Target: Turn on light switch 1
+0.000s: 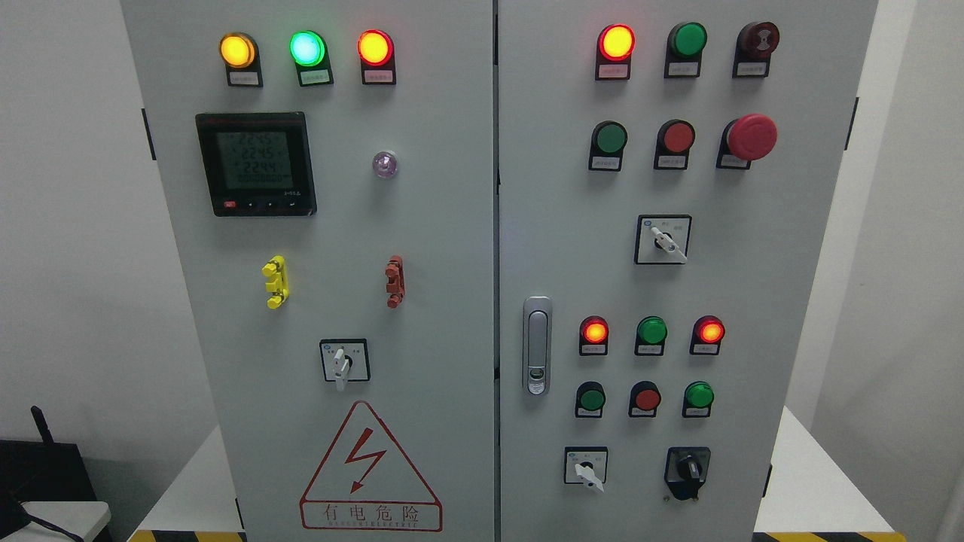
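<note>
A grey electrical cabinet (452, 248) with two doors fills the head view. The left door carries lit yellow (236, 50), green (306, 48) and red (374, 47) lamps, a digital meter (254, 164) and a white rotary switch (343, 363). On the right door are a lit red lamp (616, 41), green and red push buttons, a red mushroom stop button (750, 137), a white rotary switch (663, 240), another white rotary switch (587, 468) and a black rotary switch (687, 471). I cannot read which control is switch 1. Neither hand is in view.
A metal door handle (536, 345) sits at the right door's left edge. A red lightning warning triangle (369, 470) marks the left door. White walls flank the cabinet, a dark device with an antenna (45, 467) stands at lower left, and yellow-black floor tape runs along the bottom.
</note>
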Controlling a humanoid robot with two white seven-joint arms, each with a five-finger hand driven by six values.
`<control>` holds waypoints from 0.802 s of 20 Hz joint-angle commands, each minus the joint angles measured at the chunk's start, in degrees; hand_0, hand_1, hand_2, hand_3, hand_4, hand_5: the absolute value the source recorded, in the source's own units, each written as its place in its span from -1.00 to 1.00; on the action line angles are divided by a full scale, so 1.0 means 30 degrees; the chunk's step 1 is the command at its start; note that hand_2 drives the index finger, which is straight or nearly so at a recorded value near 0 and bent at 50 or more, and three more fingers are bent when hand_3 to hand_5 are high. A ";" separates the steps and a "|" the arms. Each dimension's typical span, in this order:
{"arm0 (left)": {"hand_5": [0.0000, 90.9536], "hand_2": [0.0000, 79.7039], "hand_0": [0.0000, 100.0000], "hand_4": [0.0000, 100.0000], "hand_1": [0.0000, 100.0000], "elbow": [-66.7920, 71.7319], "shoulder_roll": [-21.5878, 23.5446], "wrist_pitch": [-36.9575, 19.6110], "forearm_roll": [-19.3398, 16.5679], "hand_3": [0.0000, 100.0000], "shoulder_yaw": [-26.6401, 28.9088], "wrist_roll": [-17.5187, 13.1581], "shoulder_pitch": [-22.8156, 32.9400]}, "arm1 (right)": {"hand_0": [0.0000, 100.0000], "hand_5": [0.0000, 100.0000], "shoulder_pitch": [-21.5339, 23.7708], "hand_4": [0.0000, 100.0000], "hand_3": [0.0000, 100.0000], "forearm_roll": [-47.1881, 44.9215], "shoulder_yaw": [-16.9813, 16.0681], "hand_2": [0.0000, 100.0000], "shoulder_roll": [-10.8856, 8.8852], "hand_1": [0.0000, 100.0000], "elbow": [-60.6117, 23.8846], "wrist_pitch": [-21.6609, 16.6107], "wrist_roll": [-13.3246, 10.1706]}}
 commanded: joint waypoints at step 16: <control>0.11 0.10 -0.46 0.22 -0.70 -0.7555 0.0477 -0.0021 -0.0237 0.10 -0.5611 0.1059 -0.2507 | -0.76 -1.00 -0.0001 -1.00 -1.00 -0.0322 0.0000 -1.00 0.0000 -0.22 0.0003 0.0014 -0.0013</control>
